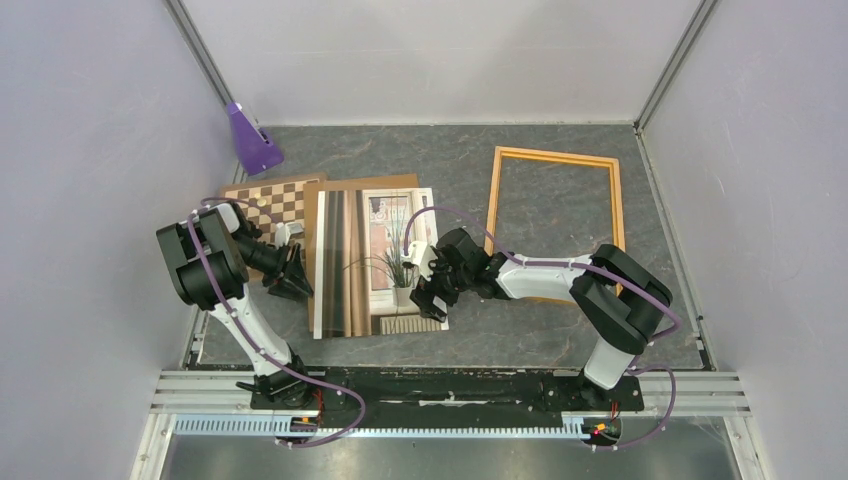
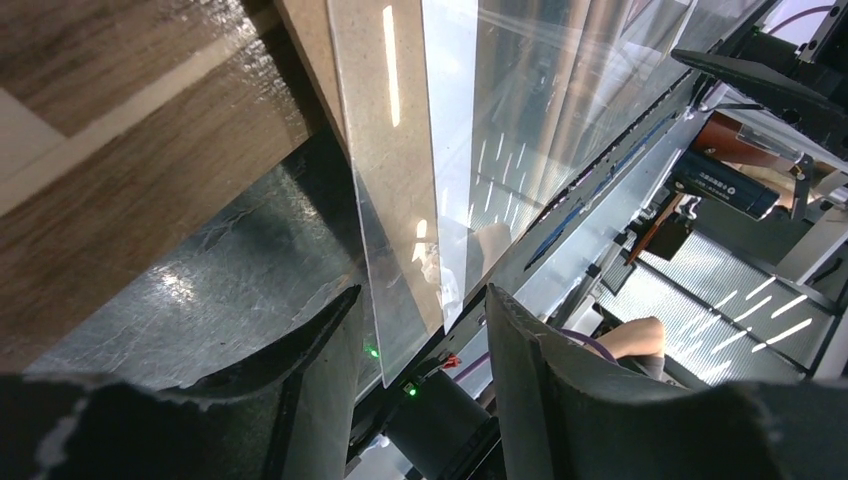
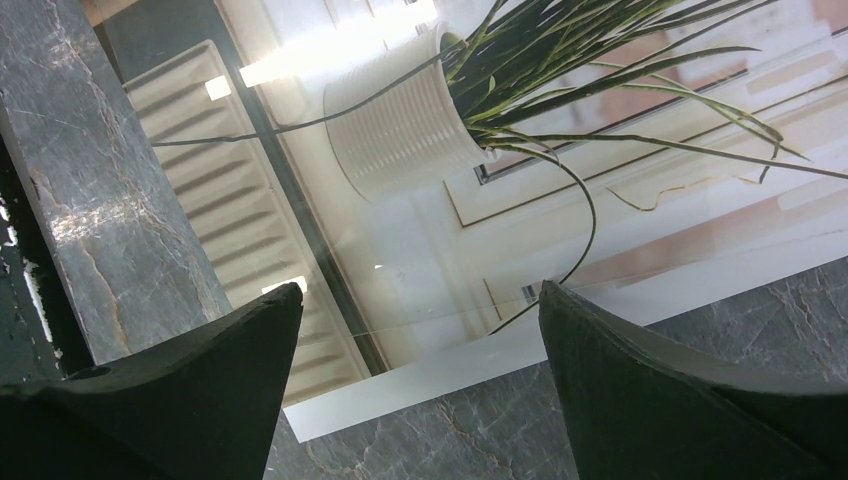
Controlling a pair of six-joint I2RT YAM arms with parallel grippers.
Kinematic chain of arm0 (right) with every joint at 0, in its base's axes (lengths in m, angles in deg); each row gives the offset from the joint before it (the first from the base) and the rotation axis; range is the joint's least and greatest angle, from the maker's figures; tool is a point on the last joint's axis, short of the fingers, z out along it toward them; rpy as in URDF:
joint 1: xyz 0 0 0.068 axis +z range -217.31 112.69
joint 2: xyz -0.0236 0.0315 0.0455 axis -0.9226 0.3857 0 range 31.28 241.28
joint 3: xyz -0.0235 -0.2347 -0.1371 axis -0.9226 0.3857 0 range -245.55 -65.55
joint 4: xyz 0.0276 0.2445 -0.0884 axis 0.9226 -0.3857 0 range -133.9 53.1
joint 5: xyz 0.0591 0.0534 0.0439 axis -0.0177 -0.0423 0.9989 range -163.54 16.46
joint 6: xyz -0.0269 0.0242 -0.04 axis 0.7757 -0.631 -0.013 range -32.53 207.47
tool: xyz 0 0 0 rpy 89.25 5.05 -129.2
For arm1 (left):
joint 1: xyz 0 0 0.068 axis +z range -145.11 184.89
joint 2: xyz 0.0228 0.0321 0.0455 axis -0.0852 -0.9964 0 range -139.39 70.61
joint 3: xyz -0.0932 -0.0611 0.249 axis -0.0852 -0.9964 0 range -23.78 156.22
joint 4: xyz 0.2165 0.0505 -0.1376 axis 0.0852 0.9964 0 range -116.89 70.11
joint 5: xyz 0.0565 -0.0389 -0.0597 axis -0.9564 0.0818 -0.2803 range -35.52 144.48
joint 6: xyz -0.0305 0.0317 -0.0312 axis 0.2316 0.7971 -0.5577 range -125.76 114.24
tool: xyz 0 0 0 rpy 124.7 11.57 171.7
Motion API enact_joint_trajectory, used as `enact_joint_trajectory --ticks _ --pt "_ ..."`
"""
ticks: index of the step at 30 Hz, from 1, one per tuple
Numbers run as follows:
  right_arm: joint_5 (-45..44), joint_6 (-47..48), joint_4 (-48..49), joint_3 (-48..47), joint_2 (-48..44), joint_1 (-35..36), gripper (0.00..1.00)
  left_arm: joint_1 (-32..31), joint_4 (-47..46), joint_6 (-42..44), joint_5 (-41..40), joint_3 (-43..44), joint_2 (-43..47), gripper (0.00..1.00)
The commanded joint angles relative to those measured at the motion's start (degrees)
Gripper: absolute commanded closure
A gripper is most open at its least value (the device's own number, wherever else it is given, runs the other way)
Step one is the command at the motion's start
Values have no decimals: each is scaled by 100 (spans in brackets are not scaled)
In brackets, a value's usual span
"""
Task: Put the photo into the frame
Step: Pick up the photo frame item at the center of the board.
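Pale lilac walls (image 1: 90, 120) around a grey marbled tabletop (image 1: 450, 150)

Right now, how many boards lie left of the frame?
2: the chessboard at far left, and a plain brown board just right of it, under the photo. More could be hidden beneath the photo.

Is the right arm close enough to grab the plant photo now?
Probably yes. The right hand hangs open just above the photo, at its edge, and nothing sits between them. The flat print may be hard to pinch, though.

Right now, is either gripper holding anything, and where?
Right gripper holds nothing, open over the photo. Left gripper straddles a corner of a clear sheet; grip unclear.
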Motion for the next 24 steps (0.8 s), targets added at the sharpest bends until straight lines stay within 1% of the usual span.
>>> enact_joint_trajectory --ticks 1,5,10,13,19,24 --pt "52 -35 56 17 146 40 8 34 -154 -80 -37 28 -15 42" --pt "63 -34 56 19 151 41 9 54 -207 -71 -101 25 29 39" --pt "66 -34 56 2 152 39 8 46 -49 96 53 27 -18 39" --pt "47 -25 56 1 152 39 8 45 110 298 190 4 2 42" --pt "42 -26 48 -1 150 39 9 45 341 489 227 -30 131 53" --pt "32 -16 48 1 145 39 9 45 551 565 294 75 297 58"
